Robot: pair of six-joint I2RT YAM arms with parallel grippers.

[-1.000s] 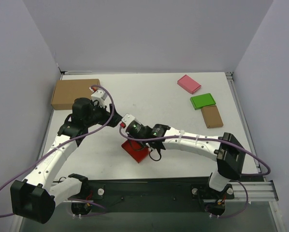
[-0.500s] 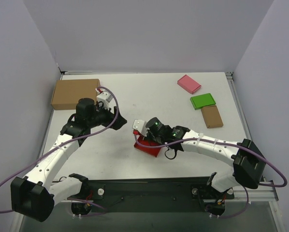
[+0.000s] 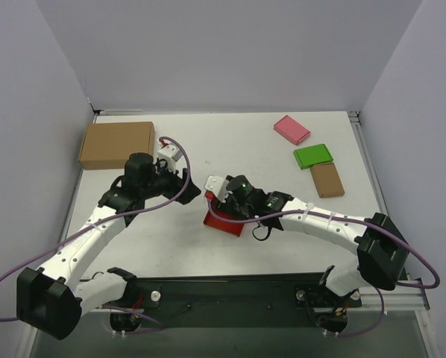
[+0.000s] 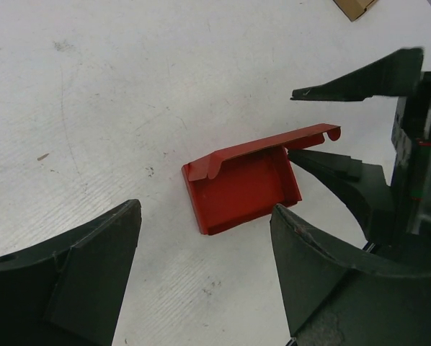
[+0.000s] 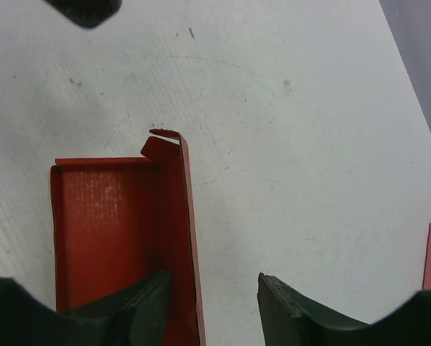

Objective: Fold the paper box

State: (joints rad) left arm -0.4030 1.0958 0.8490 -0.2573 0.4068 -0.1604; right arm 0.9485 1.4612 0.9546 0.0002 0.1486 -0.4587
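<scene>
Red thin cardboard forms the paper box (image 3: 221,222), which lies open on the white table (image 3: 230,149) about mid-width, toward the near edge, with one long wall raised. The right gripper (image 5: 212,281) straddles that wall, jaws apart, one finger inside the box and one outside. The left gripper (image 4: 205,209) hovers just beside the box, fingers spread wide, holding nothing. Far left is a brown carton (image 3: 116,144). Far right are a pink box (image 3: 291,129) and a green box (image 3: 313,156).

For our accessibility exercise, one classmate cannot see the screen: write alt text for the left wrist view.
A red paper box lies open on a white table, one side wall raised between the open jaws of the right gripper. The left gripper, jaws open, faces it without touching.
</scene>
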